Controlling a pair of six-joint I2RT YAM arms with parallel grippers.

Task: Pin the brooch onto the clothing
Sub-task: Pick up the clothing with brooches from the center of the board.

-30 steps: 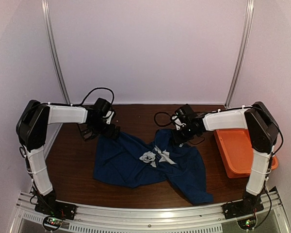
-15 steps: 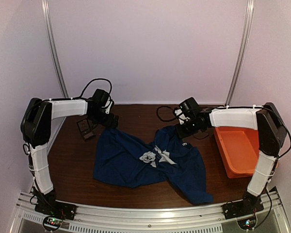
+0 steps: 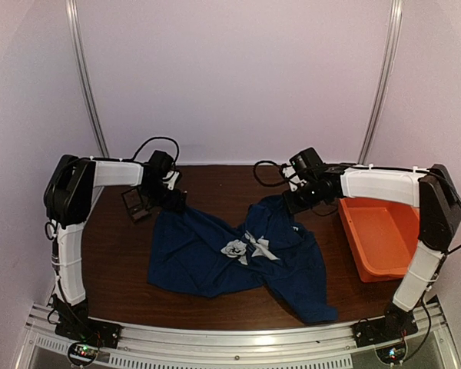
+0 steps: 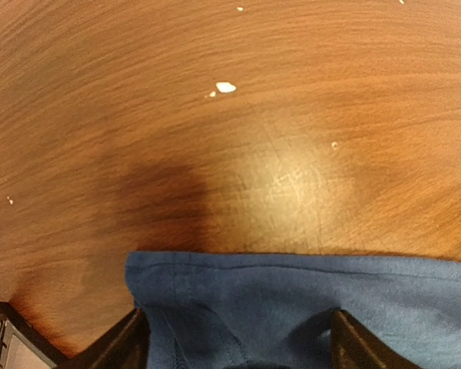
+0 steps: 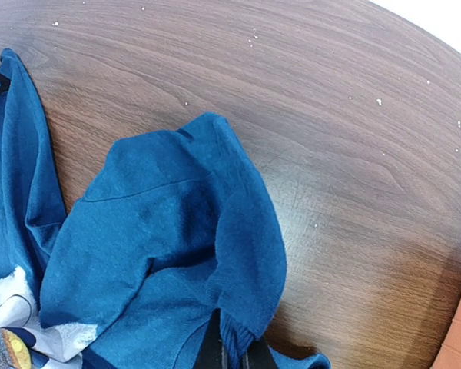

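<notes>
Where navy blue short-sleeved T-shirt [image 3: 215,254] lies crumpled mid brown wooden table [image 3: 215,181], white print up, far strip bare; left gripper [image 4: 240,340] wide, straddling shirt edge; right gripper [image 5: 232,350] pinched on raised fold; orange plastic tub [image 3: 380,238] at right edge.

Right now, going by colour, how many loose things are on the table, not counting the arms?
Navy: 1, the T-shirt
Orange: 1, the plastic tub
Black: 1, the small hinged box
Total: 3
</notes>
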